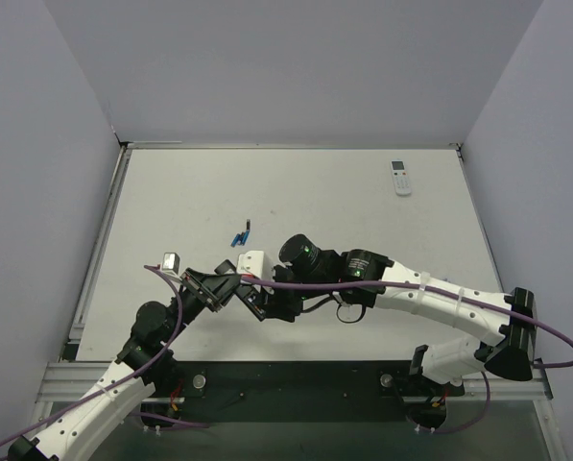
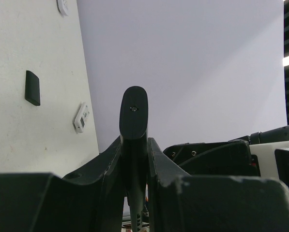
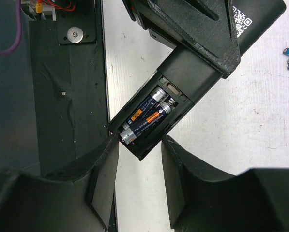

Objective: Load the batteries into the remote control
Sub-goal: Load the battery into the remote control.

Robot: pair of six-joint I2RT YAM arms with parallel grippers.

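The left gripper (image 2: 134, 147) is clamping the remote control (image 2: 133, 111) while the right gripper (image 3: 139, 145), spread and empty, is hovering over two seated batteries (image 3: 146, 116); closing the compartment (image 3: 175, 93) probably comes next.

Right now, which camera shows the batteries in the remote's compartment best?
Right wrist: two dark batteries lie side by side in the remote control's open compartment. Left wrist shows only the remote edge-on in the left gripper, no batteries. Top external shows only loose blue batteries on the table.
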